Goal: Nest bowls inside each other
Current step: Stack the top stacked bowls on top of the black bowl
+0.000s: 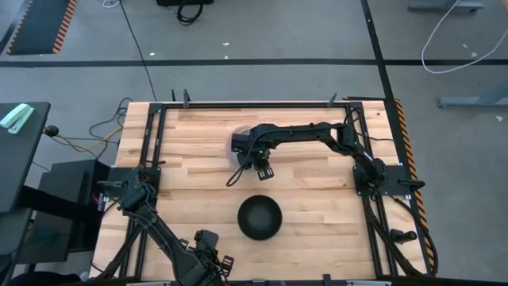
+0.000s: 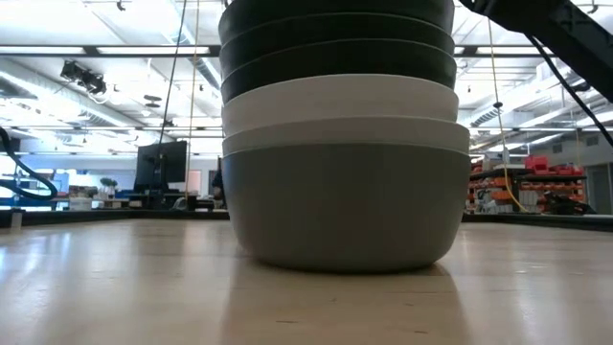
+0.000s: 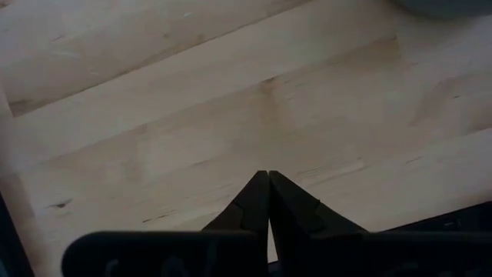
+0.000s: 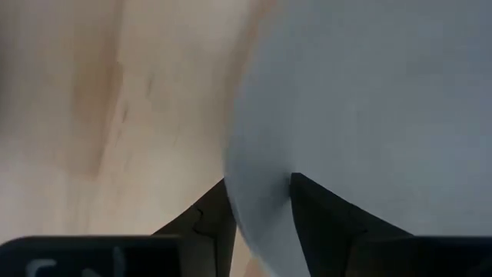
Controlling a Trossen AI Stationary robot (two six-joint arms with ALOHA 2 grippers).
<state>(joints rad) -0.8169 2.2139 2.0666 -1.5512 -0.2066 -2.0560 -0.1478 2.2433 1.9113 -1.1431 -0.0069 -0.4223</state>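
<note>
We counted a nested stack [image 2: 340, 144] of several bowls on the surface [image 1: 317, 199]. Our right gripper [image 4: 260, 201] was clamped on a pale bowl's rim [image 4: 369, 115], stack well apart. Left gripper [image 3: 268, 201] waited, fingers together.

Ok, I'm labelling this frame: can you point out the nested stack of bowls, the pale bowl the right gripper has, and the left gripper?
Nested stack of bowls [image 2: 340, 206]: low view, grey bottom bowl's side.
Pale bowl [image 4: 369, 115]: right wrist view, its wall.
Left gripper [image 3: 267, 185]: left wrist view, closed fingertips.
</note>
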